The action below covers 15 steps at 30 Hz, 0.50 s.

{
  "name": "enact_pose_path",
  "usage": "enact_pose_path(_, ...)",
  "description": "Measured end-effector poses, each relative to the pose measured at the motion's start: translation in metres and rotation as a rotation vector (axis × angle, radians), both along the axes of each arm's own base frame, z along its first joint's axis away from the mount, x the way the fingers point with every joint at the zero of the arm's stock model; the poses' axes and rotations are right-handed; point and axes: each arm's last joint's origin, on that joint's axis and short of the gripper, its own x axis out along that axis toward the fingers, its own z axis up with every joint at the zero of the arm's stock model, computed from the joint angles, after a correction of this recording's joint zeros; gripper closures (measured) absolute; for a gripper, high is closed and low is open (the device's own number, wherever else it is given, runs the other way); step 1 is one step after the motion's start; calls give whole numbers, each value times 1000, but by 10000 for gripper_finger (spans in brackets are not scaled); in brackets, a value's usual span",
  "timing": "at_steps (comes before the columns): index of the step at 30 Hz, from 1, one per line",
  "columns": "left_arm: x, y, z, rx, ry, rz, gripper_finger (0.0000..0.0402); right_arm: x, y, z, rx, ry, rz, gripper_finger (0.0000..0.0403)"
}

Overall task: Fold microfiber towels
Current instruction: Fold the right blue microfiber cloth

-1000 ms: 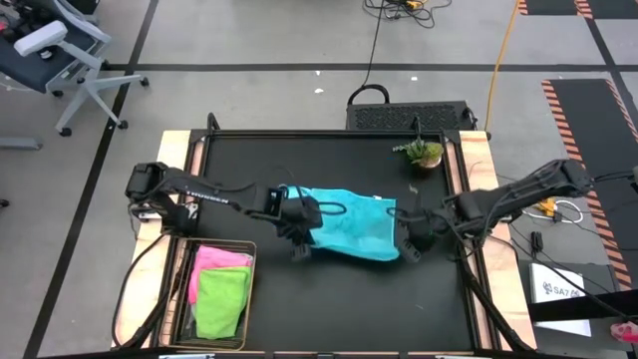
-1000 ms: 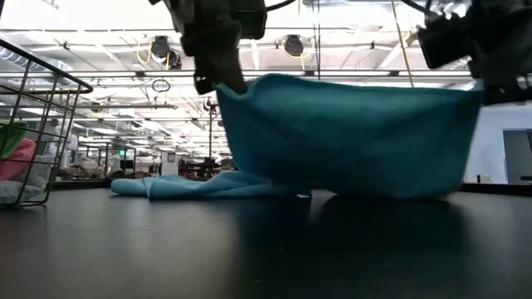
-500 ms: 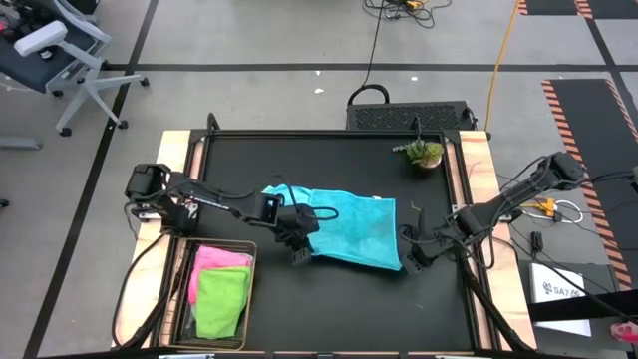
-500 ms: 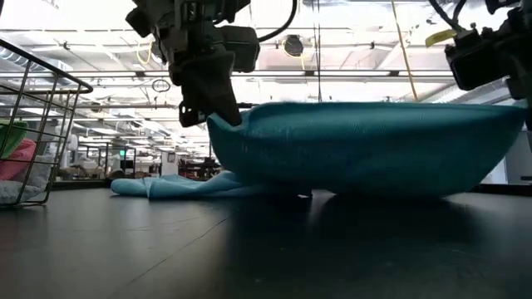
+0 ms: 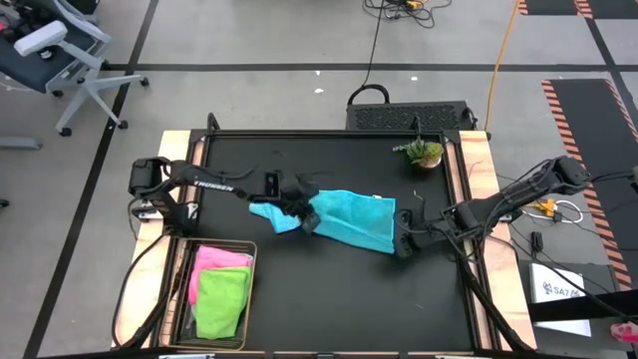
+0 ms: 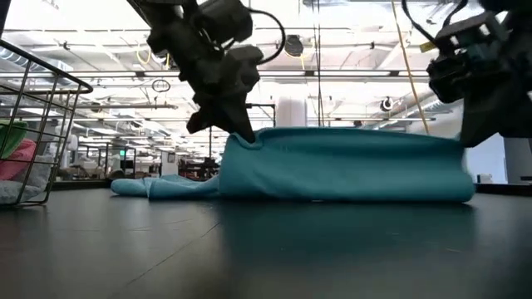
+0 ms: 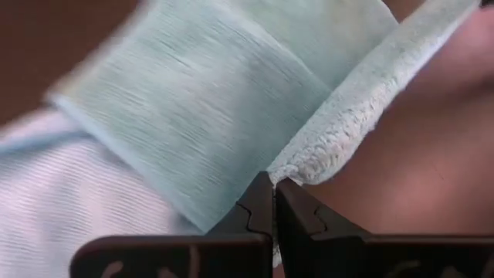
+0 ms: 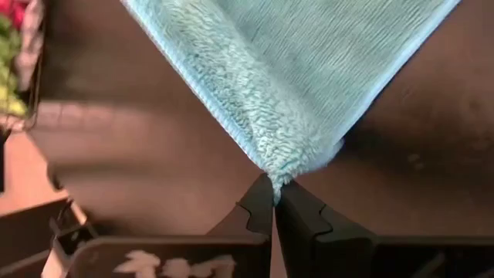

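Observation:
A teal towel [image 5: 351,219] lies mid-table, its lower part on the tabletop and its upper edge [image 6: 349,133] held up between both grippers. My left gripper [image 5: 304,215] is shut on the towel's left end, seen also in the low view [image 6: 239,134]. My right gripper [image 5: 404,240] is shut on its right end, which also shows in the low view [image 6: 467,145]. A loose part of the same towel [image 5: 272,212] lies flat beside the left gripper. My left gripper pinches the teal towel's left corner [image 7: 287,168] between its two fingers, slanting down from above. That corner is raised; the cloth below it rests on the table. My right gripper pinches the towel's right corner [image 8: 272,174] between its two fingers, slanting down. The cloth spreads away from the fingertips, and the edge between the two grippers runs nearly straight.
A wire basket [image 5: 242,246] at the near left holds a pink towel [image 5: 217,261] and a lime green towel [image 5: 219,299]. A small potted plant [image 5: 423,152] stands at the far right. Bare black tabletop lies along the near edge.
Both grippers have sunk, still shut on the teal towel. The left one has also gone toward the far edge. The towel's held edge has dropped from high above the table to low over it, and the cloth now lies lower and narrower.

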Motion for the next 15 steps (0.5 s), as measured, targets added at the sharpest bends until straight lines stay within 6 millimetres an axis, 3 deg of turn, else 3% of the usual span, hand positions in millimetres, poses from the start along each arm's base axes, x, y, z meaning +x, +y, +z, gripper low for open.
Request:
enact_pose_path(8, -4, 31, 0, 10, -2, 53, 397, 5, -27, -1, -90, 10, -79, 403)
enact_pose_path(15, -4, 39, 1, 26, -23, 45, 380, 9, -50, 0, -146, -8, -123, 403)
